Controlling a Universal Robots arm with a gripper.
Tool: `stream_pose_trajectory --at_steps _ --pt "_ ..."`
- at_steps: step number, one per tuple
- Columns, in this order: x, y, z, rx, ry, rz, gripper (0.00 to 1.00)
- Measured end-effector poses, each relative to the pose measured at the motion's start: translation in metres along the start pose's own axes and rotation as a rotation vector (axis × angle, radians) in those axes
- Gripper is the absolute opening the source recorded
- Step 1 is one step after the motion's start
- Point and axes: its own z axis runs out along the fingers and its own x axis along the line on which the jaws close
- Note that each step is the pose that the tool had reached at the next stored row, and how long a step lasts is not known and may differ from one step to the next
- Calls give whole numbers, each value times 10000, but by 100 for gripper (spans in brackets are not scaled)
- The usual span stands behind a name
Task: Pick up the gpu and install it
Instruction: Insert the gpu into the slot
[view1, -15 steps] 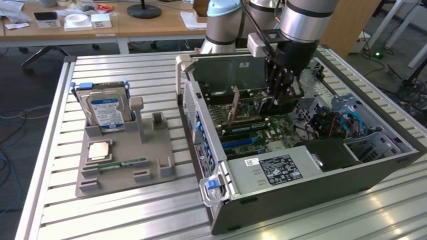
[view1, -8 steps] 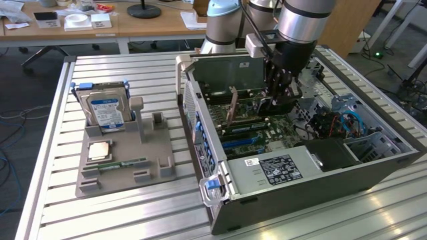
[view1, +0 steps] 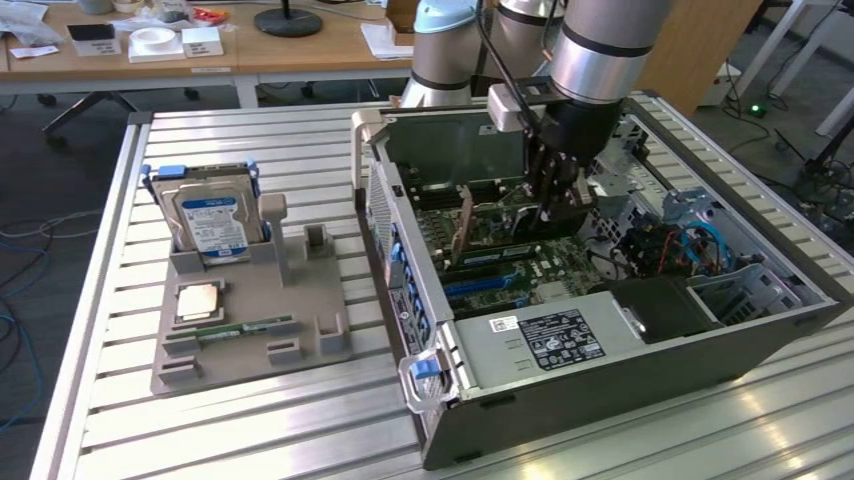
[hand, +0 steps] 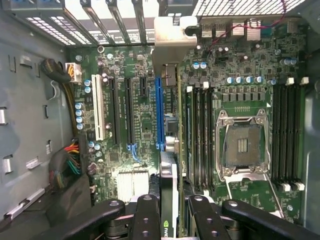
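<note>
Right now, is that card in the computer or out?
In: the gpu stands on edge inside the case, between the fingers. Seated: cannot tell.

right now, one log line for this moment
hand | closed on gpu | inside pc case | beside blue slot | seating unclear

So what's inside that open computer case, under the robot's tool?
A green motherboard with a blue slot and a bare processor socket. The tool grips the gpu edge-on; whatever part of the board lies directly beneath the card is covered.
</note>
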Motion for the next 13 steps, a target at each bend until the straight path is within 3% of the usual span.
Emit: stream_pose_trajectory --at_steps 13 --pt "40 41 69 0 1 0 27"
